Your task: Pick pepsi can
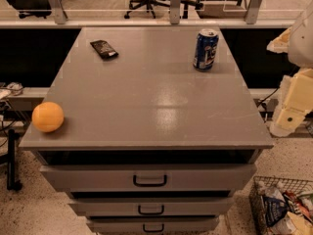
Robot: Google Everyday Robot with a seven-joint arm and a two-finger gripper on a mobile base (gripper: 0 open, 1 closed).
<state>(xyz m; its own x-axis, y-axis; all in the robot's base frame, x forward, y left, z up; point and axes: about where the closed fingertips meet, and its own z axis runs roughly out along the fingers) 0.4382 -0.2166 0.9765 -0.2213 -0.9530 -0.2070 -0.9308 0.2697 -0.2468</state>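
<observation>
gripper (292,104): cream-coloured, at the right edge of the view, hanging just off the right side of the grey cabinet top (146,106) and not over its surface. spread or pressed together: cannot tell from this angle. nothing seen held in it. well apart from the pepsi can (206,49).

pepsi can: upright, blue with a silver lid, on the far right part of the top, near the back edge.

dark snack packet (104,49): lying flat, far left part of the top, about level with the can and well apart from it.

orange (48,117): near left corner, close to the front edge.

below the top: three drawers (149,179) with dark handles. wire basket (259,199) of packets on the floor, lower right.
</observation>
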